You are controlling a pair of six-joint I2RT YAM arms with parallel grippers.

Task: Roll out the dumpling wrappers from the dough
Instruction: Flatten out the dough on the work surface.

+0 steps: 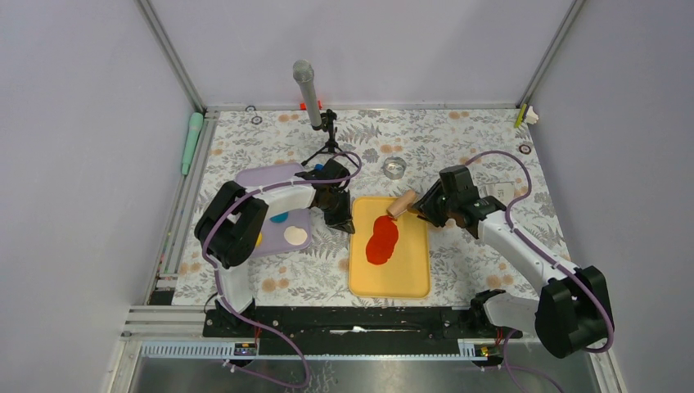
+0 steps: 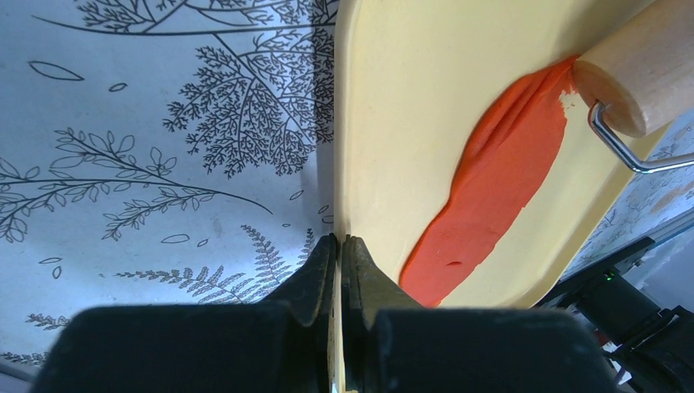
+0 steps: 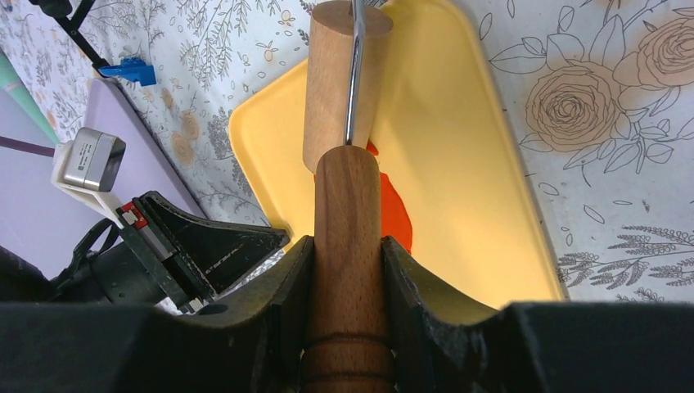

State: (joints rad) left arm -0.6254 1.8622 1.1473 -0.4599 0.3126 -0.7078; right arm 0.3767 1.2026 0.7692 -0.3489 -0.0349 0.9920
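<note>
Wooden roller (image 2: 646, 74) rests on creased red dough (image 2: 491, 188) in yellow tray (image 2: 393, 106).

No legible txt, labels or nos. in any view.

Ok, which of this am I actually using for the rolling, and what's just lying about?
In use: red dough, wooden roller in right pincer, yellow tray pinched by left pincer.
Lying about: lilac tray, blue disc, cream disc, metal ring, microphone, green tool.

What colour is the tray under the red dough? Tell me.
Yellow tray, clearest in the top external view.
</note>
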